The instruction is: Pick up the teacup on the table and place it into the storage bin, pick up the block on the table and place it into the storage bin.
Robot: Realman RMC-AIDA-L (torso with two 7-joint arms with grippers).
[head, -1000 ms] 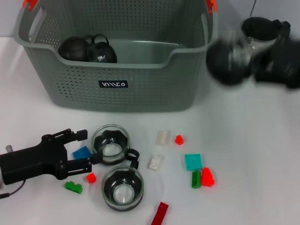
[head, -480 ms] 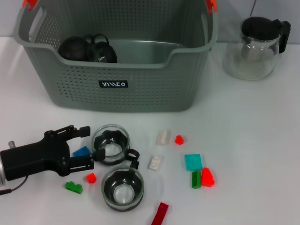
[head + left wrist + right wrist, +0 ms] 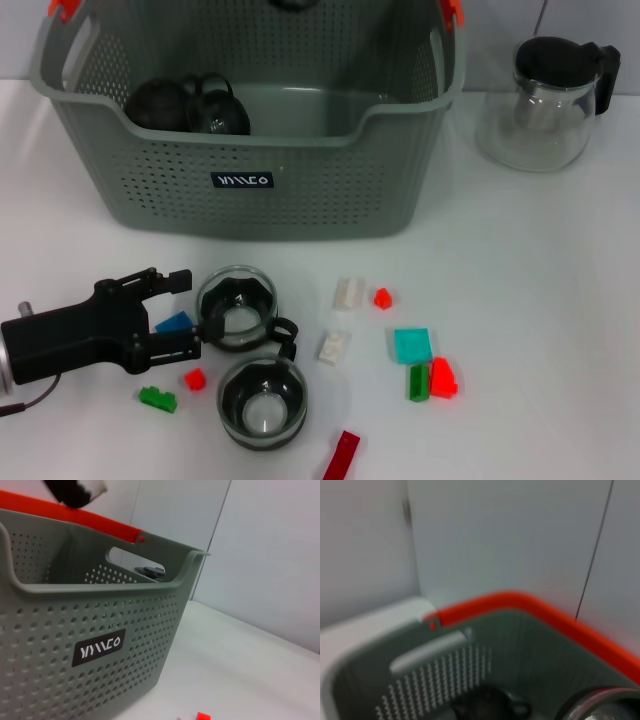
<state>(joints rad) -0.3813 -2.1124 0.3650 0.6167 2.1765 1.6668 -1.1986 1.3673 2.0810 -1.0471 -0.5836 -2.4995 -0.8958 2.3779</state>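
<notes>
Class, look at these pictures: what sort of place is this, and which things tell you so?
Probably a robot test bench, not a home: a plain white table against bare walls, with a plastic basket, glass teacups and toy blocks laid out, and a black end effector beside them.

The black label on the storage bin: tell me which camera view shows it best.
The left wrist view: the black label fills more of the picture, and its white lettering is large against the storage bin wall. The head view shows it small but whole on the front wall. The right wrist view shows only the bin's inside, no label.
</notes>
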